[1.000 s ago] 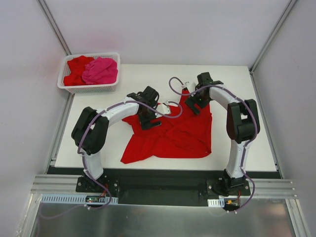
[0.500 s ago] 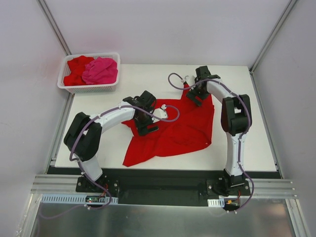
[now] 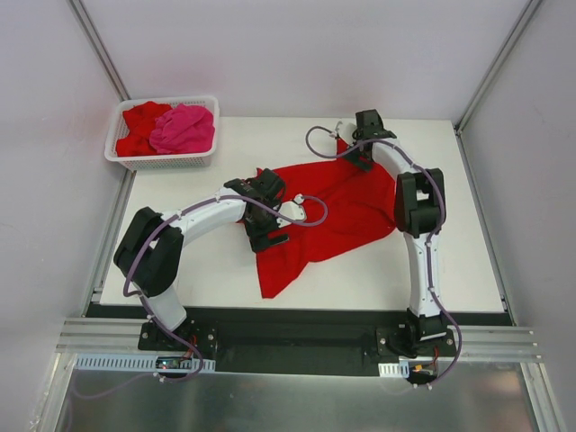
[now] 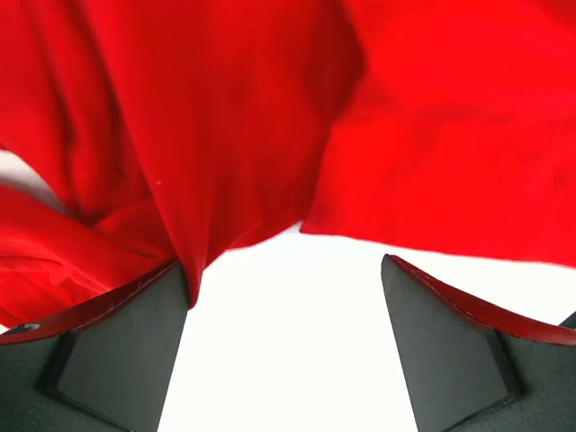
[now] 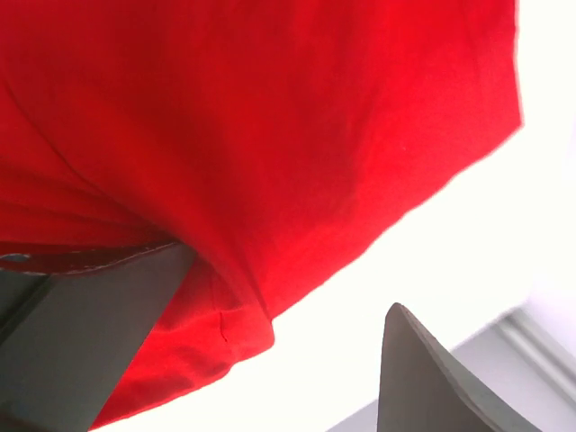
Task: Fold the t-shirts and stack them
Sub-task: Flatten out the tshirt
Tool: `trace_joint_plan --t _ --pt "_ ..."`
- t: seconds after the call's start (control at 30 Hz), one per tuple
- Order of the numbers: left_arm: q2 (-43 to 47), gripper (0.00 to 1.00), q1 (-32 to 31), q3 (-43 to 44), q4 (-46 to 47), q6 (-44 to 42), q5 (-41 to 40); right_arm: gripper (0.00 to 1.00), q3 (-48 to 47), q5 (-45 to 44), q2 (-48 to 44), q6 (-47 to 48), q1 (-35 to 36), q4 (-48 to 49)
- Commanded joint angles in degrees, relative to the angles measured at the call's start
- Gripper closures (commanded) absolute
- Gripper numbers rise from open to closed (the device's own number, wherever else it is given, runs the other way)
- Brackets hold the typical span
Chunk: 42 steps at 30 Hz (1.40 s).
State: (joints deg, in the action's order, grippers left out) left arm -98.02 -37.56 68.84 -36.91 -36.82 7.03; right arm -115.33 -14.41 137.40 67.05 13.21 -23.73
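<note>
A white table [image 3: 270,148] is filling the middle of a small booth, with pale, bare walls [image 3: 297,54] standing behind it and at both sides. Slim aluminium posts [image 3: 97,49] are running up the back corners. Soft, even light is falling everywhere, and a brushed metal sheet [image 3: 288,400] is lying beyond the table's near edge.

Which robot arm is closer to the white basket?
Left. The left gripper is on the red shirt's left side, nearer the basket; the right gripper is farther off at the shirt's far corner.
</note>
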Motion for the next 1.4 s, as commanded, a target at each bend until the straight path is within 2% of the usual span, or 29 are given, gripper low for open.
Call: trace_joint_plan --t 0.0,0.1,0.17,0.23,0.27,0.3,0.37,0.4,0.47,0.5,0.6,0.7,0.77,0.8,0.87,0.93,1.07,1.23,1.37 --pt "2.2 0.15 -0.6 1.4 -2.6 1.0 0.8 0.04 -2.4 -8.7 0.3 6.8 -0.6 17.2" --pt "2.1 0.15 -0.8 2.3 -2.6 1.5 1.6 0.04 -4.3 -13.6 -1.1 7.5 -1.1 27.0" --pt "2.3 0.15 -0.8 2.7 -2.6 1.5 2.2 0.04 -5.3 -14.5 -2.7 5.8 -1.6 27.8" --pt "2.4 0.15 -0.9 2.9 -2.6 1.0 2.2 0.04 -4.8 -14.1 -7.1 1.4 -1.9 24.4" --pt "2.3 0.14 -0.9 3.1 -2.6 1.0 1.9 0.04 -5.0 -12.8 -9.0 -0.8 -2.0 20.8" --pt "2.2 0.15 -0.9 3.3 -2.8 1.0 1.7 0.04 -5.4 -8.7 -13.4 -7.1 -2.1 11.2" --pt "2.4 0.14 -0.9 4.7 -3.4 0.9 1.1 0.04 -8.3 -1.6 -17.9 -13.8 -2.4 -1.3" --pt "2.6 0.14 -0.8 5.2 -3.5 0.8 1.0 0.04 -8.8 6.3 -20.0 -16.3 -2.5 -12.4" --pt "3.4 0.13 -0.8 6.8 -3.8 0.4 0.9 0.04 -8.7 13.6 -25.5 -18.7 -0.9 -22.7" --pt "3.7 0.13 -0.7 7.4 -3.8 0.3 0.8 0.04 -8.1 20.3 -27.0 -18.7 -0.3 -31.6" --pt "4.7 0.13 -0.2 10.4 -3.6 0.4 -1.0 0.04 -5.4 29.5 -31.7 -18.5 1.8 -46.9" --pt "4.2 0.13 2.8 14.5 -1.6 0.3 -3.1 0.04 -0.3 39.2 -34.0 -15.3 2.6 -59.3" --pt "1.5 0.13 6.5 18.9 -0.5 1.3 -3.2 0.04 5.3 41.7 -35.7 -9.4 3.9 -62.9" --pt "0.4 0.13 7.8 20.3 0.2 1.5 -3.1 0.04 11.4 41.8 -36.1 -7.7 4.6 -64.3" --pt "-3.5 0.14 11.3 23.8 1.5 1.6 -2.3 0.04 16.3 41.5 -36.7 -6.1 5.9 -62.9" --pt "-6.0 0.15 13.3 25.9 3.4 0.4 -0.7 0.04 22.4 39.6 -37.0 -8.1 6.0 -56.0" --pt "-14.2 0.17 16.6 28.1 4.9 -2.4 1.0 0.04 25.0 32.4 -33.6 -12.0 6.7 -45.6" --pt "-18.7 0.18 17.1 27.9 4.9 -4.7 0.7 0.04 26.5 25.5 -31.8 -13.5 7.8 -32.1" --pt "-18.2 0.18 17.1 26.2 4.9 -4.9 1.2 0.04 33.6 21.2 -33.9 -13.5 8.5 -18.0"
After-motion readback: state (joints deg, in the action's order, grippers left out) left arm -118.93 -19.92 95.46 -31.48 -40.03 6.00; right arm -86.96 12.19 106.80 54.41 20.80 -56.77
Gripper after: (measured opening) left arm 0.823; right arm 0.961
